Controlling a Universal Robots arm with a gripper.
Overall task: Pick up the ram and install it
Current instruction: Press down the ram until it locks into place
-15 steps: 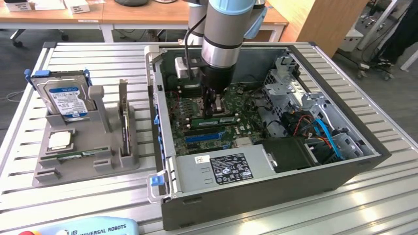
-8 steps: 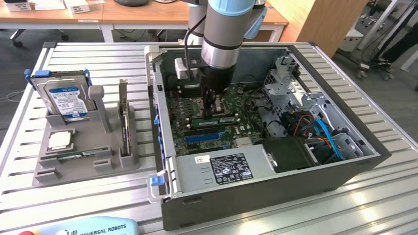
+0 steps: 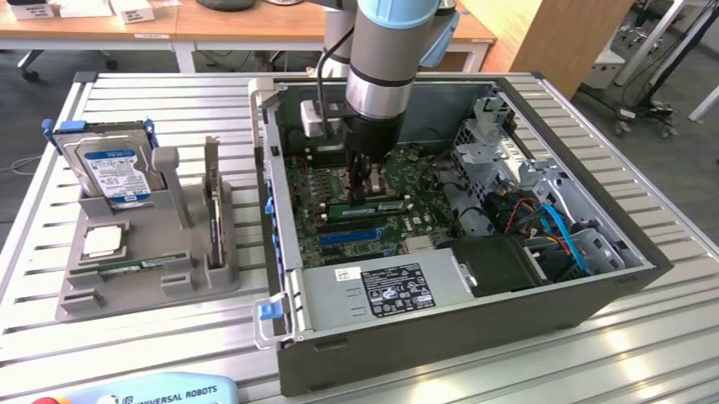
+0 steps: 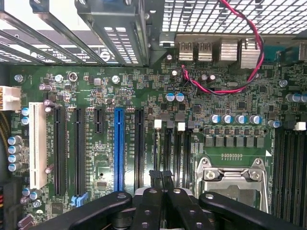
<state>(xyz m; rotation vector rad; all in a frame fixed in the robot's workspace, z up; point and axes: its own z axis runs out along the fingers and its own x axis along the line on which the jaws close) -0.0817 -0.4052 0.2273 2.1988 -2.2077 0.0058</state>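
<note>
The gripper [image 3: 365,192], its jaws together, hangs low inside the open computer case [image 3: 584,286] over the motherboard [image 4: 144,120], with a ram [image 3: 376,204] lying just beside it on that board.

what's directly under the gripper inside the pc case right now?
Under the shut gripper: the green motherboard inside the PC case, at the memory slots beside the CPU socket. The fingers cover the slots' near ends; whether a ram stick is pinched there can't be told.

Bright, even overhead light throughout; soft shadows inside the computer case [image 3: 629,278]; wrist view slightly soft.
</note>
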